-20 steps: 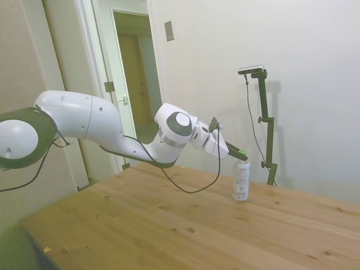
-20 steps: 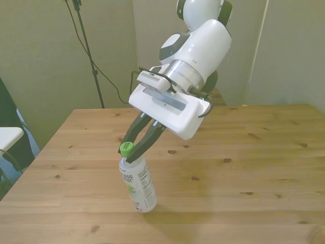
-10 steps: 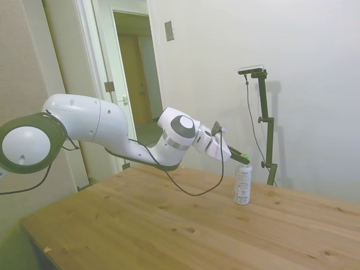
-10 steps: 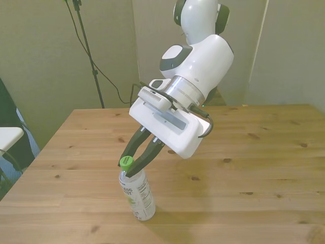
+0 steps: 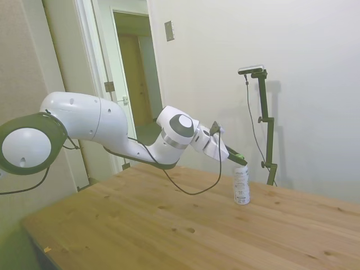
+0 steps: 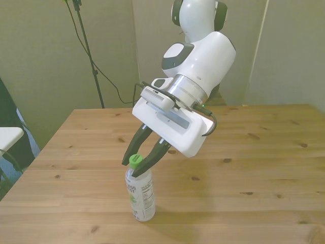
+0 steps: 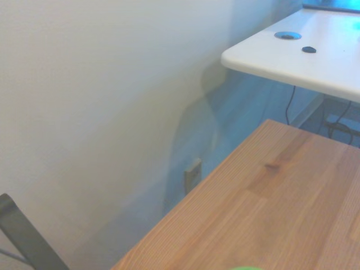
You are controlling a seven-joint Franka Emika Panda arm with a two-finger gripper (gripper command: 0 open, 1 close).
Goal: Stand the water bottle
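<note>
The water bottle stands close to upright on the wooden table, near its front edge at the front view's left. Its bright green cap sits between the dark fingers of my gripper, which reaches down at a slant and is opening around the bottle's top. In the side view the bottle stands near the table's far edge with the gripper at its cap. The wrist view catches only a sliver of the green cap at the picture's edge.
A white table stands beyond the wooden table's edge in the wrist view, with a plain wall beside it. An open doorway lies behind the arm in the side view.
The bottle leaned toward the front view's left a second ago and now stands nearly upright. The gripper moved slightly down, opening a little around the cap.
</note>
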